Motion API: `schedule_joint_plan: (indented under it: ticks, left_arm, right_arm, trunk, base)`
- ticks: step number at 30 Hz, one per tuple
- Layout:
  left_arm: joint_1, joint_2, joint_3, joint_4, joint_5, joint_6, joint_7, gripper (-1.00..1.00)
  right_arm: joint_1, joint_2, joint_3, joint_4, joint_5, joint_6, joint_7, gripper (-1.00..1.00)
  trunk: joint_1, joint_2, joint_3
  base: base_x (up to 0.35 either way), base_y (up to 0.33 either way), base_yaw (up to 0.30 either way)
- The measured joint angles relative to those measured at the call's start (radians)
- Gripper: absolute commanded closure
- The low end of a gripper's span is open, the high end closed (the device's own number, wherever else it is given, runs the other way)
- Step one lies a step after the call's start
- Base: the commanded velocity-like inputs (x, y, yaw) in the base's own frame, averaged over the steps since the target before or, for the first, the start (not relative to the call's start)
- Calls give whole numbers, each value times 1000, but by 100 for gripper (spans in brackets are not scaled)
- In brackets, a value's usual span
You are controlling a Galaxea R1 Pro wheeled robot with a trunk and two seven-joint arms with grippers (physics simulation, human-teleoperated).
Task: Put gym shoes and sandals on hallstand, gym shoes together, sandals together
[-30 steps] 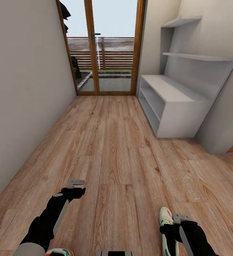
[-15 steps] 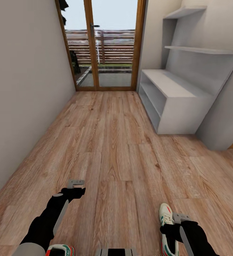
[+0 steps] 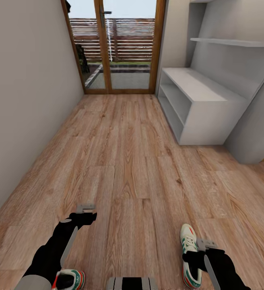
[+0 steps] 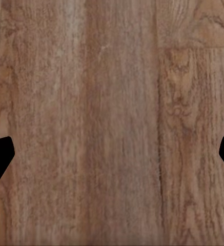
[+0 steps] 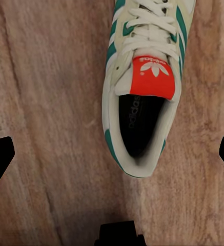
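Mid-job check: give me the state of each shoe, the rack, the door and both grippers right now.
Right gym shoe: upright on floor, laced, ungrasped.
Left gym shoe: on floor beside left arm, partly hidden.
Hallstand: shelves bare.
Glass door: closed.
Left gripper: open over floor planks.
Right gripper: open above right gym shoe.

You are looking at a home entrance corridor: wood-plank floor point(image 3: 132, 161), glazed wood-framed door point(image 3: 116, 44) opening onto a fenced yard, a pale hallstand point(image 3: 200, 108) with wall shelves point(image 3: 232, 41), and sneakers point(image 3: 189, 253) lying on the floor.
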Motion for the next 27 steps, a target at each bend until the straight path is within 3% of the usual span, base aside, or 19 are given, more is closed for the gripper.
schedule_joint_plan:
  ticks: [27]
  left_arm:
    - [1,0,0,0,0,0,-1,-100]
  right_arm:
    - [-13,-2,0,-2,1,-2,-1,-100]
  trunk:
    - [12,-6,-104]
  base:
    - [0,0,0]
